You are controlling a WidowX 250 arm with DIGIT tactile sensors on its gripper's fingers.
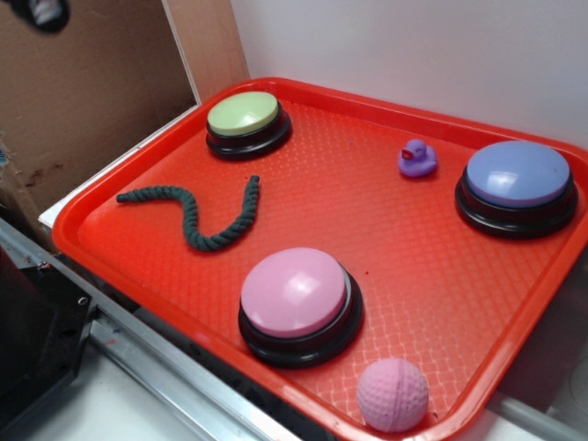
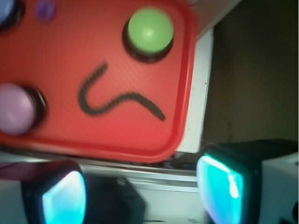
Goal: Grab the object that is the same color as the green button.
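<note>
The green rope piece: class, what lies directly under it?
The green rope piece lies flat on the textured floor of the red tray, touching nothing else. The strip of tray beneath the rope is covered, so it cannot be seen.

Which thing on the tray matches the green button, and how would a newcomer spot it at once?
Start at the red tray and find the green button in its far left corner. Just in front of it, apart from it, lies the green rope, flat on the tray. It is the only thin, wavy, twisted thing; everything else is round or a duck.
</note>
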